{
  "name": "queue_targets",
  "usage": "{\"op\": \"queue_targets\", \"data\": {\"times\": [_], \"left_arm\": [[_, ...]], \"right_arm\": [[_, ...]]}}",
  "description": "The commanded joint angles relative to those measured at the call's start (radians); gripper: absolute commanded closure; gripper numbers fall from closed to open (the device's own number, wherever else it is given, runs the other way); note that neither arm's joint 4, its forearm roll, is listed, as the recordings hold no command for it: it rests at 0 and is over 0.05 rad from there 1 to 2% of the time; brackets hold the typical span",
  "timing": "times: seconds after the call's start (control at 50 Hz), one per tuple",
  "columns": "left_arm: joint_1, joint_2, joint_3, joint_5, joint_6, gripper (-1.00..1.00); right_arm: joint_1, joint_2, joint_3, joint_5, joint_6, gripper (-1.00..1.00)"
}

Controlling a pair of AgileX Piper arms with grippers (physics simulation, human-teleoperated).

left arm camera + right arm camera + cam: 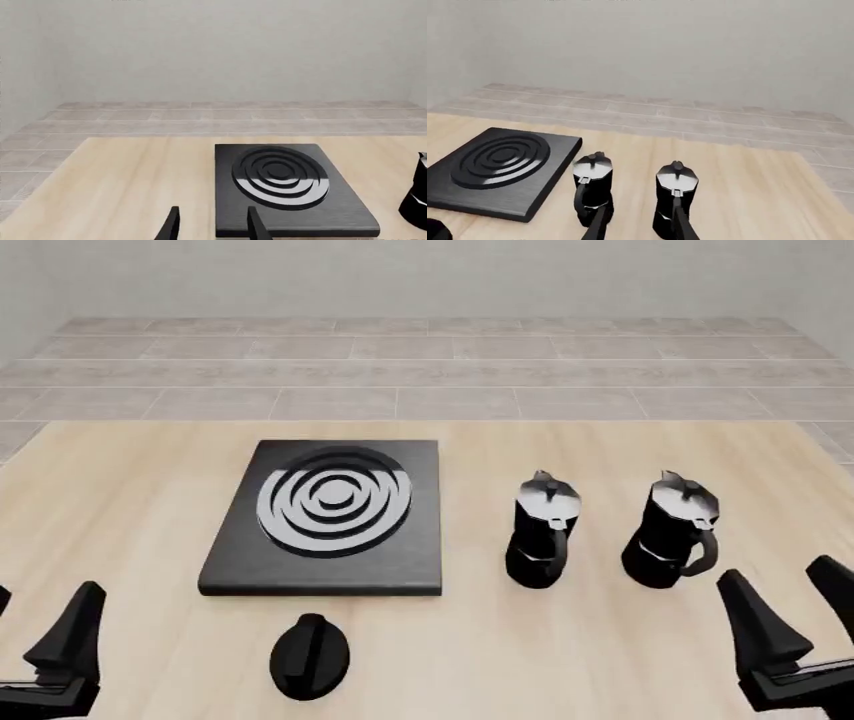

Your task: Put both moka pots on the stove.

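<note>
Front view: the left gripper [34, 645] and the right gripper [801, 615] are held low at the near edge of the worktop [120, 490], each with fingers spread and nothing between them. The stove [327, 518] lies ahead of the left gripper; the two moka pots stand upright ahead of the right gripper, the left moka pot [542, 530] beside the right moka pot [673, 531], apart from each other and off the stove. A black oval knob [310, 656] lies between the grippers, nearer the left one.

Left wrist view: the left gripper [212, 225] is seen spread, with the stove [287, 187] just ahead.

Right wrist view: the right gripper [639, 227] is seen spread, both pots close ahead of its fingertips.
</note>
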Motion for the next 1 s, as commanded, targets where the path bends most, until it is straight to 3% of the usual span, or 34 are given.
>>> {"op": "queue_targets", "data": {"times": [0.02,0.14,0.3,0.46,0.58,0.68,0.76,1.0], "left_arm": [[0.000,-0.004,-0.001,0.004,0.011,-1.00],[0.002,-0.009,0.000,0.004,0.015,-1.00],[0.002,-0.009,-0.002,0.005,0.012,-1.00],[0.003,-0.009,-0.002,0.003,0.010,-1.00],[0.004,-0.007,-0.001,0.000,0.008,-1.00],[0.005,-0.006,-0.003,0.001,0.003,-1.00],[0.007,-0.006,-0.002,0.001,0.002,-1.00],[0.007,-0.003,-0.002,0.003,0.008,-1.00]], "right_arm": [[0.094,0.107,-0.035,-0.072,-0.009,-1.00],[0.138,0.274,-0.033,-0.197,-0.012,-1.00],[0.170,0.392,-0.051,-0.278,0.023,-1.00],[0.212,0.500,-0.097,-0.297,0.045,-1.00],[0.226,0.570,-0.162,-0.248,0.036,-1.00],[0.261,0.631,-0.246,-0.149,0.059,-1.00],[0.282,0.635,-0.307,-0.068,0.047,-1.00],[0.274,0.753,-0.464,0.129,0.096,-1.00]]}}
